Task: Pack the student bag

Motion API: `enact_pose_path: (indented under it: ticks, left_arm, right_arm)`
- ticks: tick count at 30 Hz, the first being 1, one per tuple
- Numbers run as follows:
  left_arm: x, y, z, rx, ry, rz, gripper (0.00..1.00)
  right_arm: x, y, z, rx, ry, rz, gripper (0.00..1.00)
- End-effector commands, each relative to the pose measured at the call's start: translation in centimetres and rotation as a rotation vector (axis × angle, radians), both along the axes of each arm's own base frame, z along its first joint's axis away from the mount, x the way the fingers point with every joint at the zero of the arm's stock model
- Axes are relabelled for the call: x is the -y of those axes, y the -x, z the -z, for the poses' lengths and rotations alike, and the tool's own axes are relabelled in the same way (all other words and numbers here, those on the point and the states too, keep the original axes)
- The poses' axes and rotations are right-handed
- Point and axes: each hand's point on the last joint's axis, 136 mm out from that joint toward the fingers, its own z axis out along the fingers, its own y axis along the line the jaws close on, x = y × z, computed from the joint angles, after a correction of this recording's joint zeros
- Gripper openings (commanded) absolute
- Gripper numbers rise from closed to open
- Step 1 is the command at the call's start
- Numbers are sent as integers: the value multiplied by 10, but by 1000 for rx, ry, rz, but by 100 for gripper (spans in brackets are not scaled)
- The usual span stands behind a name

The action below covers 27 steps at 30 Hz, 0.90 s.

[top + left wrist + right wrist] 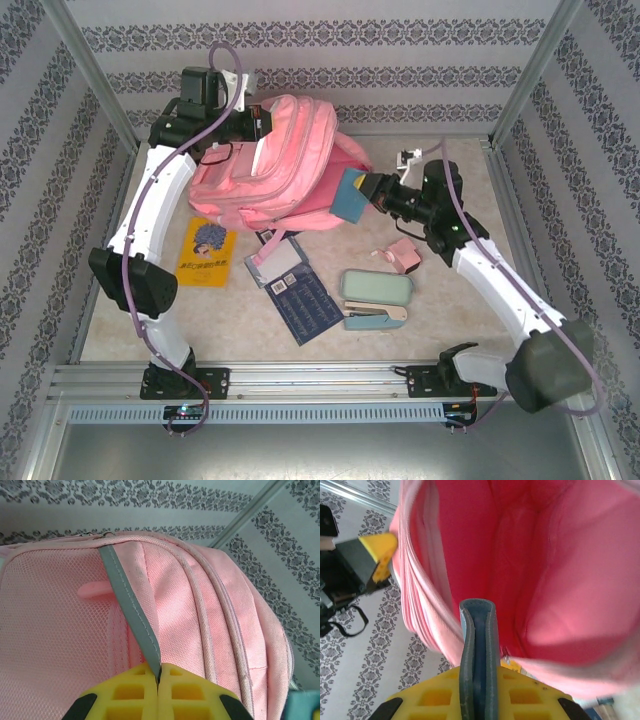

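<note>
We note the large pink woven-cloth backpack (210,615), mesh panel (50,630) coarse, grey trim (131,615) smooth; left gripper (158,672), matt yellow plastic; dark blue notebook (477,645), smooth cover.

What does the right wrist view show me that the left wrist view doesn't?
Right wrist: the student bag's open mouth and pink lining, with the right gripper shut on a slim blue-grey item, edge-on at the opening. Left wrist: the bag's outside, its mesh panel and the grey reflective strip that the left gripper pinches. Both: the pink bag close up, with each gripper shut on what it holds.
</note>
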Motion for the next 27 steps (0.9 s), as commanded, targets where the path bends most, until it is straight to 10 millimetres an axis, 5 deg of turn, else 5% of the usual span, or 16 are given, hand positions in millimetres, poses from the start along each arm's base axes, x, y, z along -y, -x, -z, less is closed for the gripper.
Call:
enact_pose_path:
  ticks: [1,7,16,19,23,27]
  left_arm:
    - [8,21,-75,257,66,100,0]
    - [6,26,-81,283,68,91,0]
    - [12,41,-96,301,112,147,0]
    - [17,44,-93,288,153,168,0]
    - [17,41,-89,279,161,161,0]
    - [9,34,-86,284,111,115,0]
  right_arm:
    - [-5,-16,-12,45,14,9,0]
    - [-31,-48,8,-12,21,1,0]
    - [-96,-102,51,-159,-101,120,0]
    - [-111,-124,69,-203,-192,217,12]
    - [-139,-148,88,-229,-255,221,54]
    - [-158,-149,79,-168,-258,114,66]
